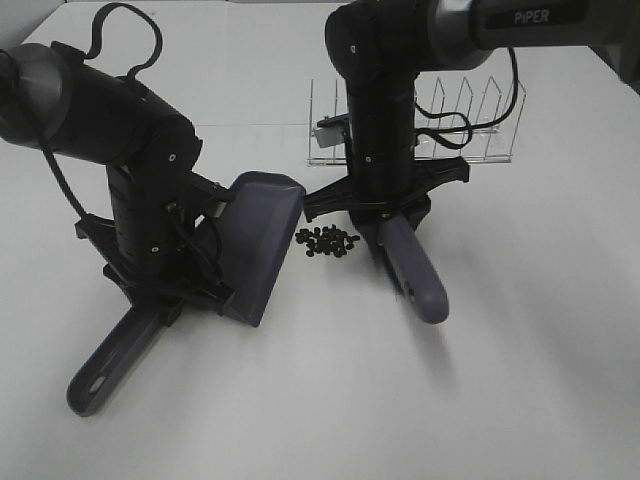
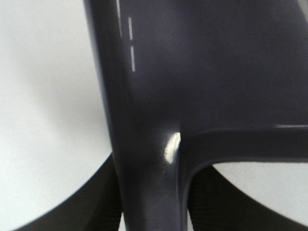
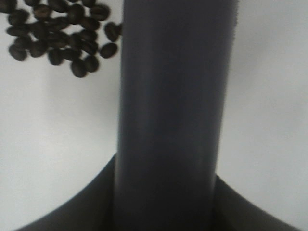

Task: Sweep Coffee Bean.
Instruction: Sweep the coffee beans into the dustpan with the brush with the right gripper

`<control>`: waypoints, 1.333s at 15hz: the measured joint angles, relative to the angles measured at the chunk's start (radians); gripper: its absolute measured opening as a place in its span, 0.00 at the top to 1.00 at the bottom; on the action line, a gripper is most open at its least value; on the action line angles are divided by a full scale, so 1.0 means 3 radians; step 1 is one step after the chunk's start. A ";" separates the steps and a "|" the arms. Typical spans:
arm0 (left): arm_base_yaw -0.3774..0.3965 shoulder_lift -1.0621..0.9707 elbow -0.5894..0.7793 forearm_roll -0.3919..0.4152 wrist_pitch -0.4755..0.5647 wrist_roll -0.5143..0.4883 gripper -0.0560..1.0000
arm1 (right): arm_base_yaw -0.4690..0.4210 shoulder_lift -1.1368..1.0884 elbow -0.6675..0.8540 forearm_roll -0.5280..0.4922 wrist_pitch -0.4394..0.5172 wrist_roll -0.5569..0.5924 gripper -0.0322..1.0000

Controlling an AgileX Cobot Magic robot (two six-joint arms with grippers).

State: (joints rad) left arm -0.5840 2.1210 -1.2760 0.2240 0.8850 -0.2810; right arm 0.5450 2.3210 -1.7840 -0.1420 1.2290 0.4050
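On the table (image 1: 520, 380): risk of scatter

The left gripper (image 2: 154, 211) is pressed tight on the pan (image 1: 260, 250) by its handle, with the pan's mouth turned toward the beans (image 1: 327, 240). Whether the pan's lip sits flat is hard to tell. The right gripper (image 3: 166, 207) is clamped on the brush (image 1: 415, 275) handle, and the brush head is hidden under the arm. The beans lie loose between pan and brush, near the lip. A raised lip would let beans slip under it. A fast stroke could flick them wide.
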 joint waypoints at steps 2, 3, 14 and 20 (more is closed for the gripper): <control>0.0000 0.0000 0.0000 0.0000 -0.0003 0.0003 0.64 | 0.0003 0.0087 -0.0100 0.0197 0.0007 0.0000 0.72; 0.0000 0.0003 0.0000 0.0000 -0.0007 0.0003 0.64 | 0.0003 0.0110 -0.0150 0.0307 0.0013 0.0000 0.71; 0.0000 0.0003 0.0000 0.0003 0.0003 0.0003 0.64 | 0.0003 0.0143 -0.0320 0.1503 -0.0307 -0.0263 0.72; 0.0000 0.0003 0.0000 0.0003 -0.0003 0.0023 0.64 | 0.0003 0.0147 -0.0413 0.1813 -0.0380 -0.0470 0.72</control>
State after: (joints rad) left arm -0.5840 2.1220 -1.2760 0.2250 0.8840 -0.2740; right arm 0.5460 2.3650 -1.9080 0.4020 1.1150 0.2640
